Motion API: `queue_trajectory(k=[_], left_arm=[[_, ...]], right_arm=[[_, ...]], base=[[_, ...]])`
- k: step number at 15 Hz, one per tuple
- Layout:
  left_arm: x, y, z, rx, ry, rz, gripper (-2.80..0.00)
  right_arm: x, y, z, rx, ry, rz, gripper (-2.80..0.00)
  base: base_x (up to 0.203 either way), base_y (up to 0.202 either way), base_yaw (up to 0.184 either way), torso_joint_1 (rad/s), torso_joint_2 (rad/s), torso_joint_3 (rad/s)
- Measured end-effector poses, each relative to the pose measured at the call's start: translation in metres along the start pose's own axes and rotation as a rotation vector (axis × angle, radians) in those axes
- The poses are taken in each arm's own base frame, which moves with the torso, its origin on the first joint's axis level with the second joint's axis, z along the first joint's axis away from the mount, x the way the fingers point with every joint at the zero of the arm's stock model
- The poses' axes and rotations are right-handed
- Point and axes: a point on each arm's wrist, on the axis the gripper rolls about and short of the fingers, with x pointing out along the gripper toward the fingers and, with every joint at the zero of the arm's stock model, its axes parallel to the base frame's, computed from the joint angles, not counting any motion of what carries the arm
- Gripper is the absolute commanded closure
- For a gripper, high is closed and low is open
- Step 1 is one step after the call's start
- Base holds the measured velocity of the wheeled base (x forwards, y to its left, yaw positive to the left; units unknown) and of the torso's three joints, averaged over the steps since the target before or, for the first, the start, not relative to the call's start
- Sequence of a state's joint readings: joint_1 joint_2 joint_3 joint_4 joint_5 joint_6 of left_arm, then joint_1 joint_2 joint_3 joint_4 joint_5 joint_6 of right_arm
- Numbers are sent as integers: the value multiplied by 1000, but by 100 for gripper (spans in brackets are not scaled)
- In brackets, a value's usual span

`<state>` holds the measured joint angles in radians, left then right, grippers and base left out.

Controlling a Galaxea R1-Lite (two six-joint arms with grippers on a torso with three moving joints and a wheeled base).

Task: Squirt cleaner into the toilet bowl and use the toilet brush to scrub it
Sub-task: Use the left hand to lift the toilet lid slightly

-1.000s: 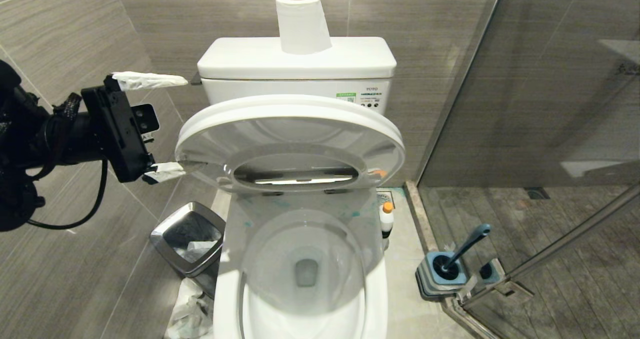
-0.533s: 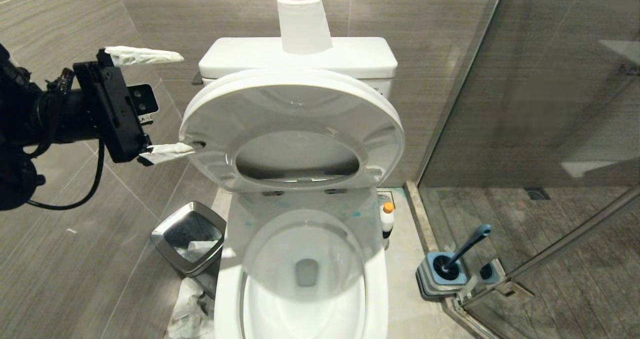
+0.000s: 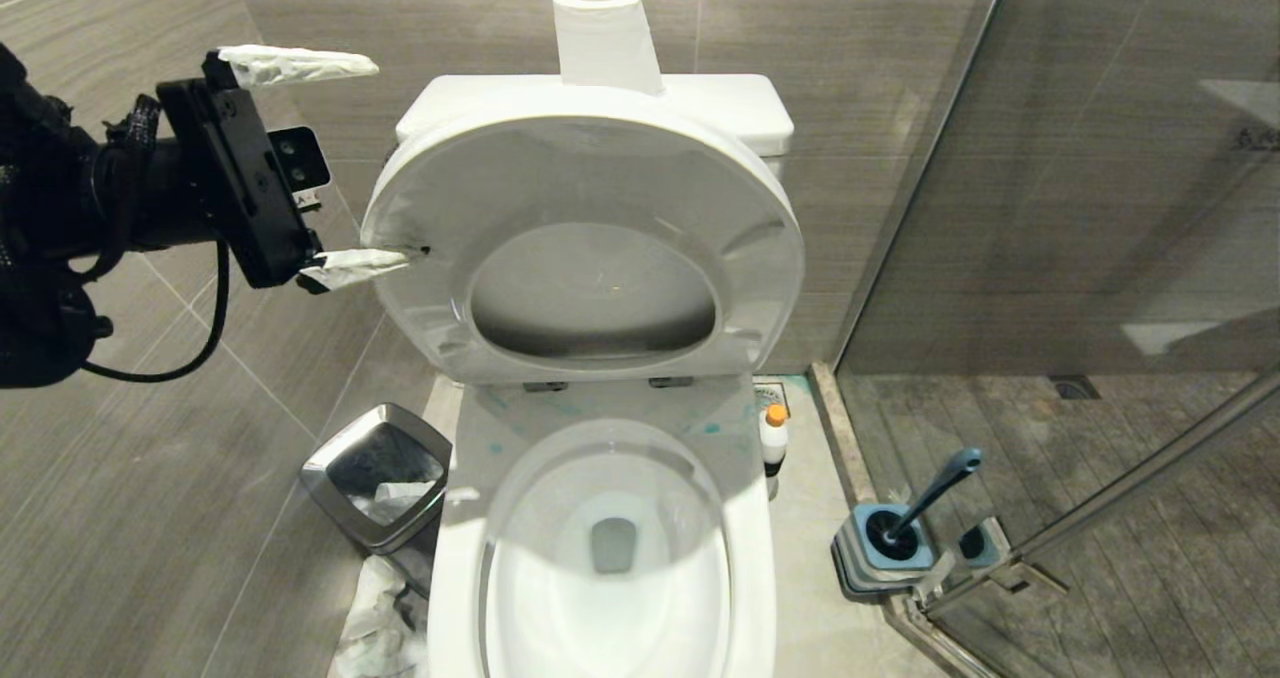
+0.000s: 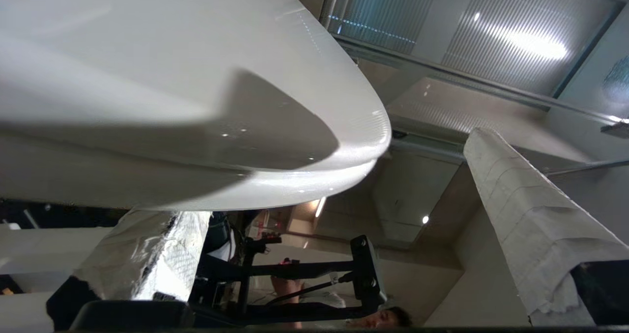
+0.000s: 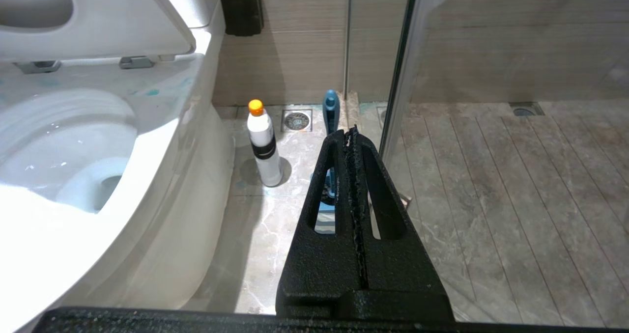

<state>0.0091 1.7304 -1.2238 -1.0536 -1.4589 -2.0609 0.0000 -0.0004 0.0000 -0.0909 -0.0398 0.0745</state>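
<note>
A: Plainly, the seat and lid [image 3: 590, 248] could drop back onto the toilet bowl [image 3: 600, 558] from here. They are tilted up toward the cistern [image 3: 740, 108] but do not look to rest against it yet, and only one wrapped finger props them.

B: Which finger?

A: The lower one of the left gripper [image 3: 330, 163]. Its tip [image 3: 360, 266] touches the left edge of the raised seat. If that tip slides off the glossy plastic, or the arm pulls away too soon, the seat likely slams down and covers the bowl before any cleaner goes in.

B: So the jaws pinch nothing?

A: Nothing. They are spread wide, the upper finger [image 3: 295, 63] free in the air beside the cistern, well clear of the seat. In the left wrist view the seat's rim sits against one finger [image 4: 147, 254] only, and the other [image 4: 530, 235] stands apart.

B: And the right gripper [image 5: 351, 136]?

A: Pressed together, empty, held low beside the bowl above the floor.

B: Where are the task's things?

A: The cleaner [image 3: 773, 440] stands upright on the floor just right of the bowl, near the wall. The toilet brush [image 3: 925, 498] sits in its base [image 3: 885, 558] by the glass shower door [image 3: 1100, 208]. The bowl itself is open, with water at the bottom.
</note>
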Motion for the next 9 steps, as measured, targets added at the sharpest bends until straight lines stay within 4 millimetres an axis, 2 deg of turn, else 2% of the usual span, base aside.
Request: queue_trajectory(k=[9], left_arm=[[3, -26, 6, 59, 7, -11, -280]], right_arm=[[0, 0, 0, 0, 0, 0, 0]], base=[[0, 0, 0, 0, 0, 0]])
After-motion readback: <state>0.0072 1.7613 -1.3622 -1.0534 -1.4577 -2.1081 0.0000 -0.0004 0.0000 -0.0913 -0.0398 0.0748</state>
